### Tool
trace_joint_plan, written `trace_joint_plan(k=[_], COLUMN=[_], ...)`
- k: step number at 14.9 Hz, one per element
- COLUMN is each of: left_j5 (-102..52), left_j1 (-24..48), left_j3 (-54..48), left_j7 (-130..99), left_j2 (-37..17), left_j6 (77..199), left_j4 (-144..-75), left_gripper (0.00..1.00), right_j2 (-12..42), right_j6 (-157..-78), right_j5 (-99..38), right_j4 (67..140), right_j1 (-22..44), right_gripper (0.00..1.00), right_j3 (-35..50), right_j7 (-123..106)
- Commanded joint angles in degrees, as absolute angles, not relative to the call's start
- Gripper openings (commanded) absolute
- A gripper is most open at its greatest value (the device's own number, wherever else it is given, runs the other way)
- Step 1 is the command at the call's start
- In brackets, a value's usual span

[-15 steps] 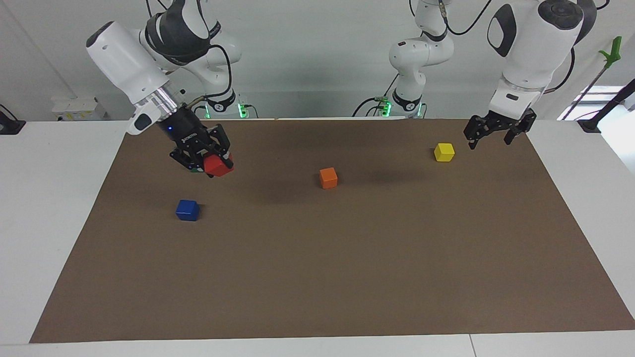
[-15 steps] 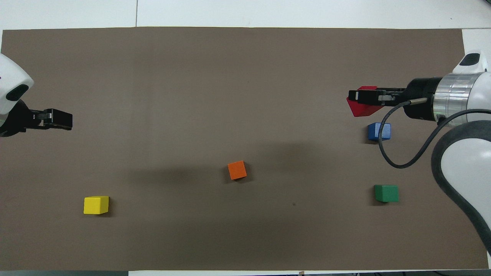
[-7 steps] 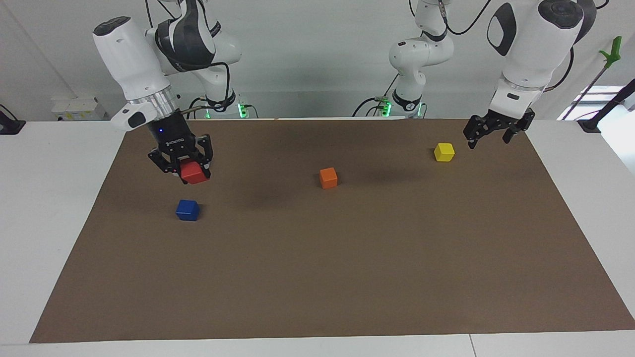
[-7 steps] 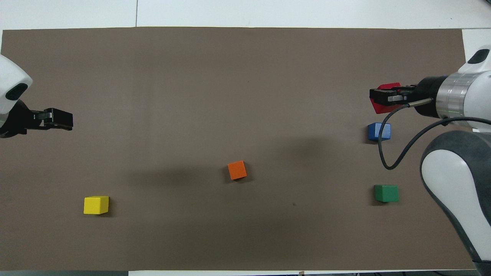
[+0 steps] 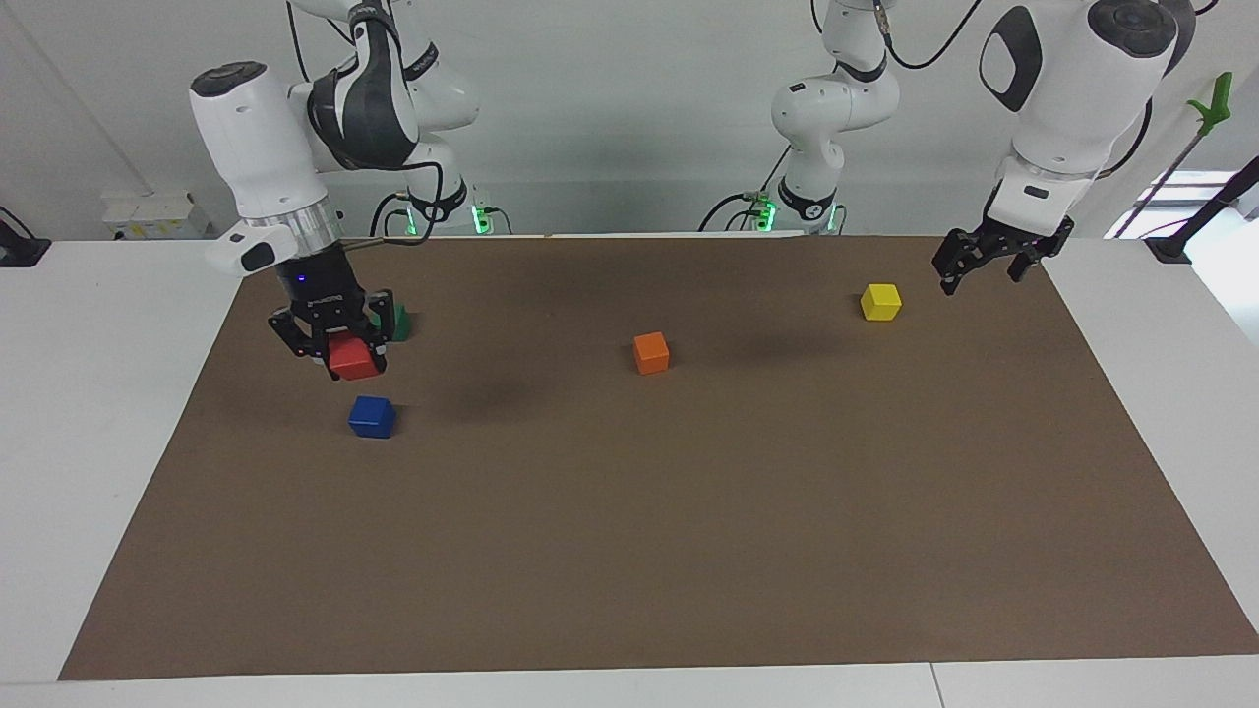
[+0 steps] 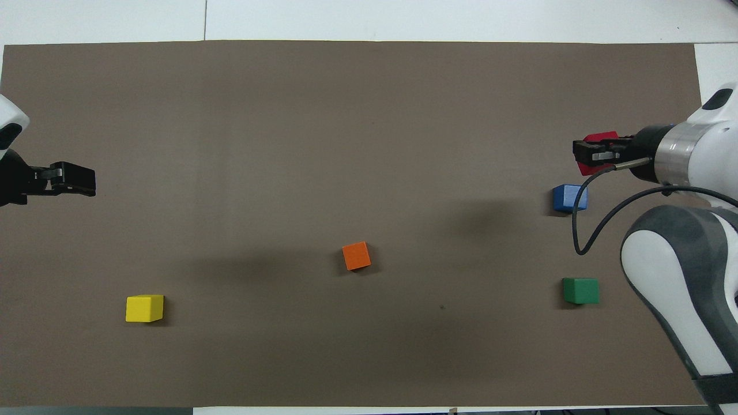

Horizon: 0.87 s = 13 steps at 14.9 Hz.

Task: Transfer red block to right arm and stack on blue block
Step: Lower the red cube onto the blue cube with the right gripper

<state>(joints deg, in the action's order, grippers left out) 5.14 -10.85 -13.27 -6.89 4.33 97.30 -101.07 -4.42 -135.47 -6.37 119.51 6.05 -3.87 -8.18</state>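
Red block point(image 5: 355, 358), a smooth sharp-edged cube, sits clamped in right pincer point(image 5: 334, 356).

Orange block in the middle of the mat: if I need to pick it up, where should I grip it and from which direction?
Probably from straight above. The orange block sits flat and alone on the mat, with nothing touching it. Close the fingers on two opposite side faces. It is turned slightly on the mat, so rotate the wrist to match those faces.

Both arms are glossy white with dark grey joint patches and black cables; the right arm point(image 5: 258, 133) has a silver wrist ring and blue light above its black pincer point(image 5: 334, 346).
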Motion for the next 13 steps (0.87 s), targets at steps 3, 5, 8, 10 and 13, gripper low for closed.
trace_joint_plan(k=[3, 5, 8, 10, 13], left_j5=[4.4, 4.3, 4.1, 4.0, 4.0], left_j1=[-7.5, 0.0, -0.2, 0.3, 0.0], left_j3=[-10.0, -2.0, -1.8, -1.8, -1.8], left_j7=[-7.5, -7.5, -7.3, -7.4, -6.8], left_j2=[5.7, 5.7, 5.7, 5.7, 5.7], left_j6=[97.0, 96.9, 96.9, 96.5, 95.8], left_j4=[-102.3, -102.1, -102.0, -101.7, -102.0], left_gripper=[1.00, 1.00, 1.00, 1.00, 1.00], right_j2=[-2.5, -1.7, -0.4, 0.6, 3.6], right_j6=[-137.1, -137.8, -144.6, -147.7, -151.0], right_j5=[-1.3, 0.2, 1.8, 1.9, 1.9], right_j4=[122.2, 122.8, 126.4, 128.0, 128.1], right_j1=[4.3, 3.5, 3.3, 3.1, 2.1], right_gripper=[0.00, 0.00, 0.00, 0.00, 0.00], right_j3=[-3.1, -3.1, -3.1, -3.1, -3.1], right_j7=[-6.9, -6.4, -5.6, -5.1, -2.0])
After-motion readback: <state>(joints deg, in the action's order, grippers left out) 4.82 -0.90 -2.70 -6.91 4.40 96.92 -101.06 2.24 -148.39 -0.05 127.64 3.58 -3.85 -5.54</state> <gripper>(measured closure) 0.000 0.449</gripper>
